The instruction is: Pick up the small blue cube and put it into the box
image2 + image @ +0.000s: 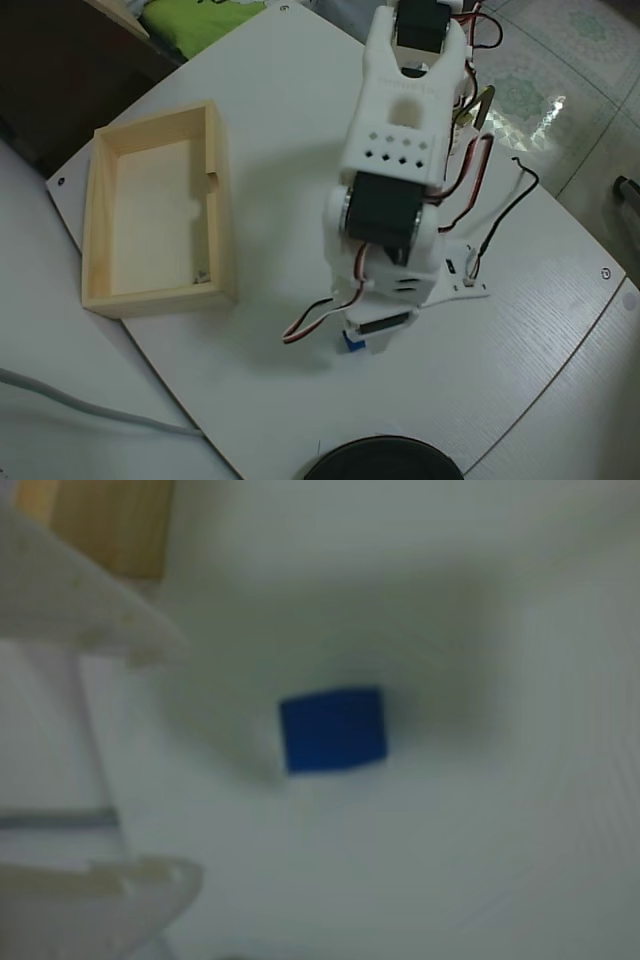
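White two-finger gripper (190,770): jaws spread wide, holding nothing, poised low over the cube; fingertips (150,640) visible at the left edge of the blurred wrist view. Small bright-blue solid cube (333,729): resting on the white tabletop (280,90), untouched, just off the open jaws and not yet between them; in the overhead view (353,341) mostly hidden under the arm's front end, only one edge showing. Shallow rectangular pale-wood box (222,200): well apart from the cube, apparently empty. Progress, as judged: approach made; closing on the cube, lifting, carrying to the box and releasing all outstanding.
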`<move>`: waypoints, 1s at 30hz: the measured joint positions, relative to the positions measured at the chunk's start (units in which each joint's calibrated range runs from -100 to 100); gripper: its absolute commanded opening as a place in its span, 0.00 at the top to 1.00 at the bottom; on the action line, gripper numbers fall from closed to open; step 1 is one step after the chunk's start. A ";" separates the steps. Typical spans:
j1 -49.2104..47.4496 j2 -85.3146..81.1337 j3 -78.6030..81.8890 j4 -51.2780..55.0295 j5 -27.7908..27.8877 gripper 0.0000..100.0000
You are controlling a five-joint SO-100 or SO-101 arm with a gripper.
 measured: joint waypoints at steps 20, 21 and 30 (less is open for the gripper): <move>-0.44 0.00 11.67 -12.11 0.84 0.81; -0.52 0.42 11.67 -12.37 0.84 0.81; -0.52 8.46 9.86 -12.62 0.74 0.81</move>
